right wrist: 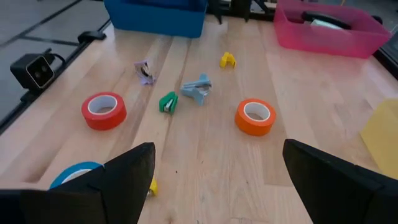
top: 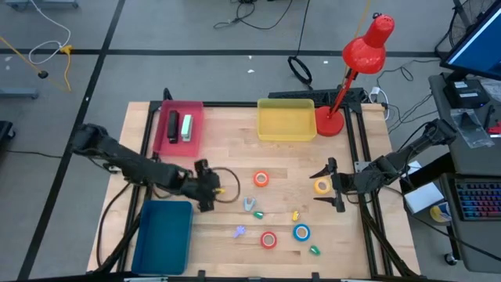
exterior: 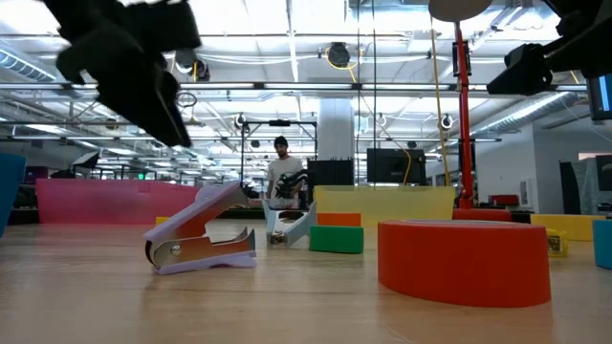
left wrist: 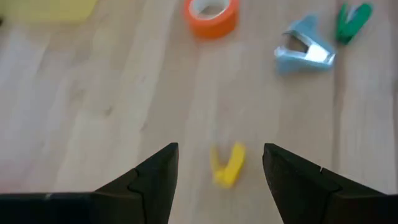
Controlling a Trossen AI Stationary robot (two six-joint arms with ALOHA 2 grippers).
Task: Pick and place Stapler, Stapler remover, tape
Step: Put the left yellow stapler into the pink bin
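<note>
Four tape rolls (top: 261, 179) w/ scattered staple removers (top: 248, 205), red lamp (top: 366, 48) behind

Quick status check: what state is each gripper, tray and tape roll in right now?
left gripper: open, over a small yellow staple remover
right gripper: open, at the yellow tape
pink tray: holds two staplers
yellow tray: nothing in it
blue tray: nothing in it
orange tape, red tape, blue tape: flat on the table

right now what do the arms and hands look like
Both arms are dark and jointed, with black cables looping beside the left arm. The left hand and right hand each end in two black, wedge-shaped fingers. No markings show.
</note>
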